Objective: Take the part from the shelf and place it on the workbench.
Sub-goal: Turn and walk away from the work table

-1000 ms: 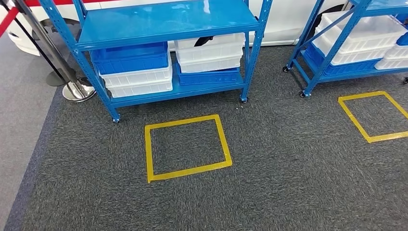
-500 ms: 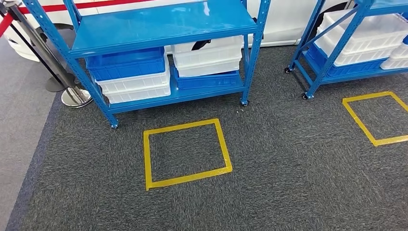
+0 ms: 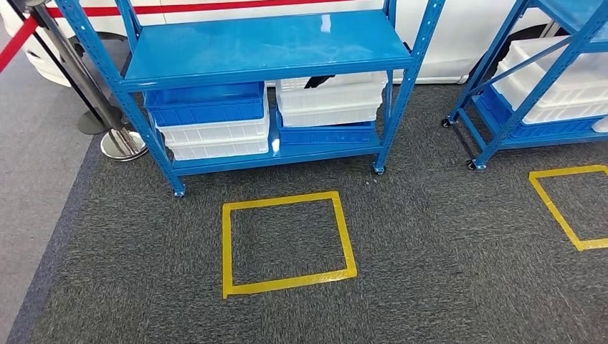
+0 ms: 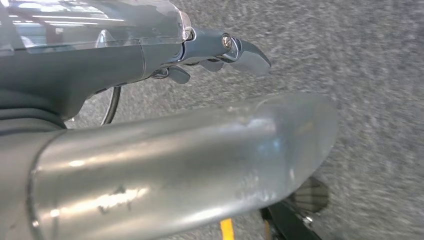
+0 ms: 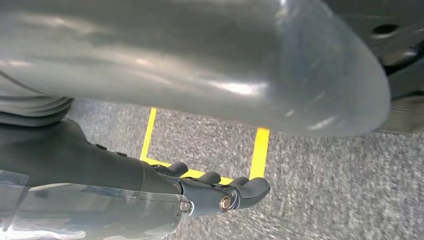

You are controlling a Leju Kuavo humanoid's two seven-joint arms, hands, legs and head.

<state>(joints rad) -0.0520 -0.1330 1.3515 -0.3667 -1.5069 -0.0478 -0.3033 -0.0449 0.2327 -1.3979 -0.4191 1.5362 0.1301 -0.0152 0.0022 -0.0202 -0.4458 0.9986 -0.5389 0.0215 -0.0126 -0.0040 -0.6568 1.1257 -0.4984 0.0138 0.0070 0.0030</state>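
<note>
Well ahead of both hanging hands, left hand [image 4: 220,55] and right hand [image 5: 215,192] empty with fingers loosely apart, the shelf [image 3: 265,50] stands unreached, nothing taken yet.

The near shelf [image 3: 269,50] is bright blue, frame and boards alike. On its lower board sit blue crates [image 3: 204,104] and white crates [image 3: 330,97], stacked in two piles. The far-right shelf [image 3: 530,72] is the same blue, also with white and blue crates. The carpet [image 3: 430,272] is dark grey, speckled. 2 squares of yellow tape [image 3: 285,242] mark it. At far left a red rope [image 3: 18,43] hangs from chrome posts [image 3: 118,140]. The left robot hand [image 4: 220,50] looks dark grey, possibly glossy.
</note>
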